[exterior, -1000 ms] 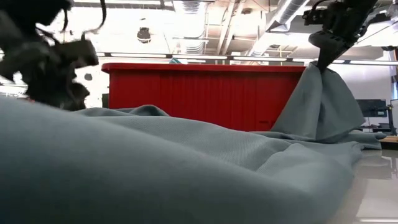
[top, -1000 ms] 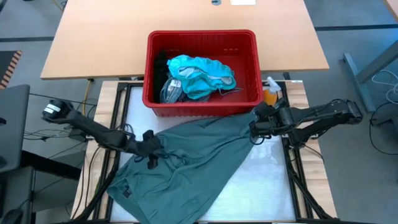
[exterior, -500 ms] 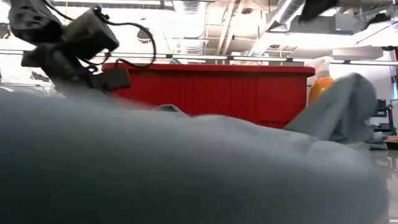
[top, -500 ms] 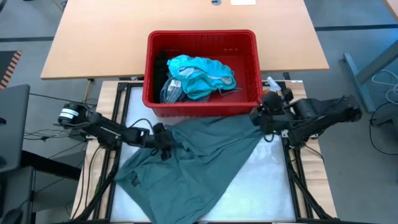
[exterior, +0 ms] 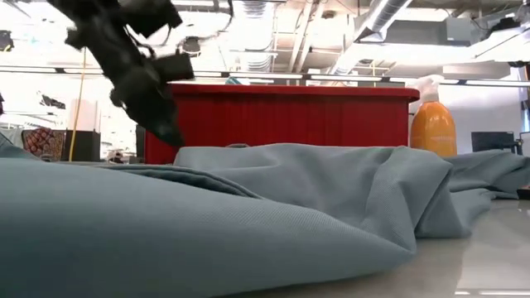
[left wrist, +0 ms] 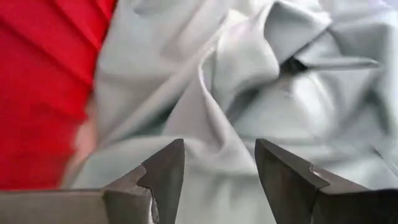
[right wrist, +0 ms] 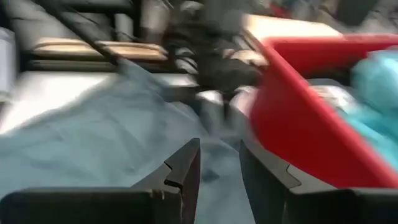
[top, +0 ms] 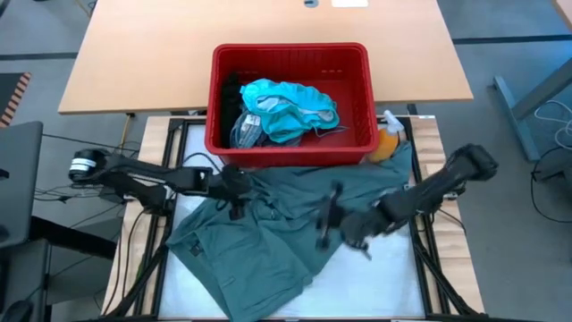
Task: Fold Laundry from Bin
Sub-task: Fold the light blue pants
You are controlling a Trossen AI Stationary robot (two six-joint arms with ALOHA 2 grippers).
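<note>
The dull grey-green garment [top: 286,237] [exterior: 290,207] lies crumpled and spread on the white table top, in front of the red bin [top: 214,98] [exterior: 281,124]. Bright teal laundry [top: 286,107] and a black piece [top: 231,94] fill the bin. My left gripper [top: 237,199] [left wrist: 219,162] is open above the garment's far left part, close to the bin's front wall [left wrist: 43,81], with cloth [left wrist: 261,93] beyond its fingers. My right gripper [top: 329,219] [right wrist: 219,165] is open over the garment's middle and points toward the table's left. Nothing is between its fingers.
An orange spray bottle [top: 389,139] [exterior: 433,124] stands at the bin's right front corner. A wooden table [top: 268,27] lies beyond the bin. Bare white table top [top: 384,286] shows at the near right. Dark frame rails [top: 424,250] run along both sides.
My right gripper has let go of the garment's far right corner, which it held lifted; the corner has fallen onto the table. The gripper then swung toward the table's left, over the garment's middle, tipping from downward to nearly level. My left gripper has risen, moving right and toward the bin.
</note>
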